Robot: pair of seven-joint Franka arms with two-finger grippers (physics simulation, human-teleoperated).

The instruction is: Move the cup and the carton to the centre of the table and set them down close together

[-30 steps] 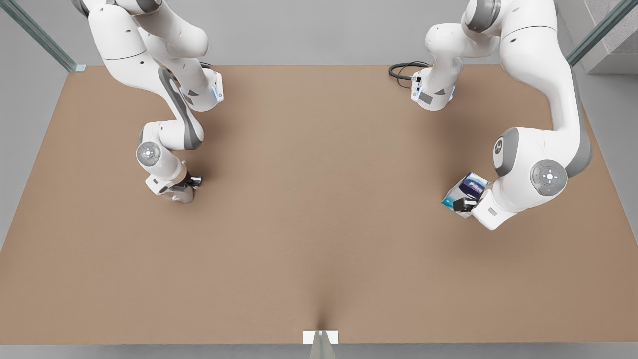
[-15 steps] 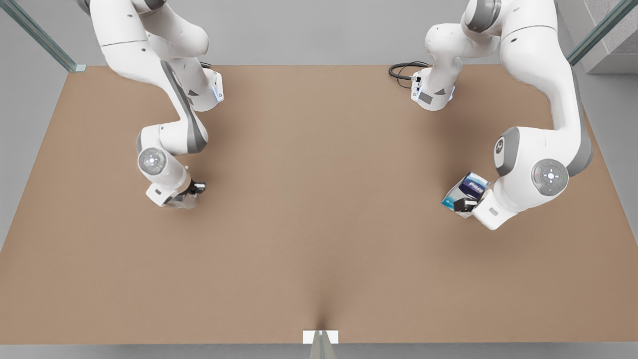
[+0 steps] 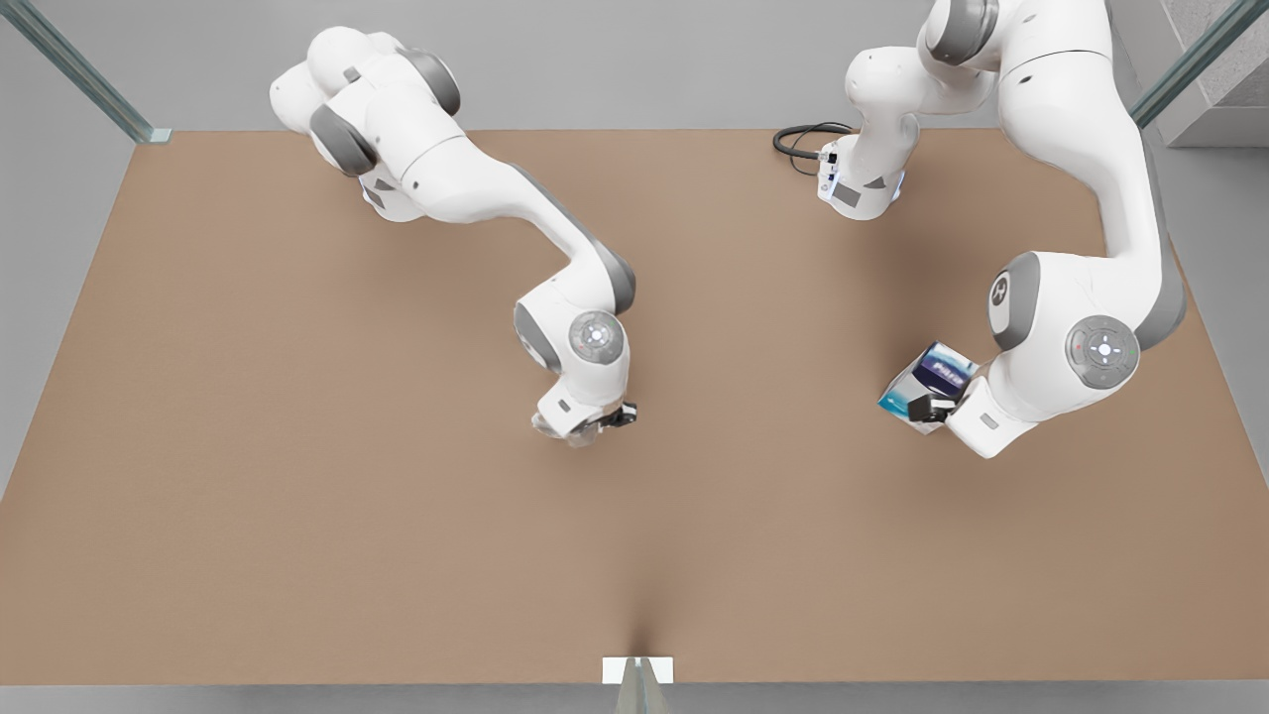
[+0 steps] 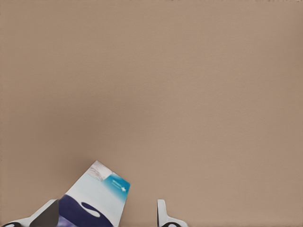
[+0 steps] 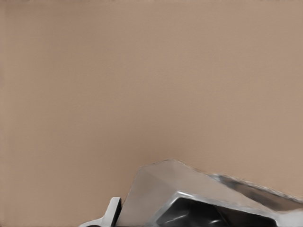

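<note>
A: Front view: where are the grippers seen, and how much room is left around them?

B: The right gripper (image 3: pixel 593 424) is seen near the middle of the table (image 3: pixel 297 516), closed on the cup (image 3: pixel 563 428). Bare tan tabletop lies open on every side of it, the edges well away. The left gripper (image 3: pixel 930 407) is seen toward the front view's right, open around the carton (image 3: pixel 927 377), with open table between it and the right edge.

A: How far apart are the two things?

B: Well apart; a wide bare stretch is seen between the grippers.

A: What is given by the wrist views that the front view lacks?

B: In the left wrist view the carton (image 4: pixel 97 201) is seen close, pressed against one finger (image 4: pixel 45 215), its dark blue, white and teal print plain. The far finger is seen clear of it there. In the right wrist view the cup (image 5: pixel 208 198) is shown silvery-grey, angular and faceted, with a dark hollow, beside a white fingertip (image 5: pixel 112 213).

A: And the table?

B: A flat, matte, uniform surface is seen beyond both fingers.
</note>
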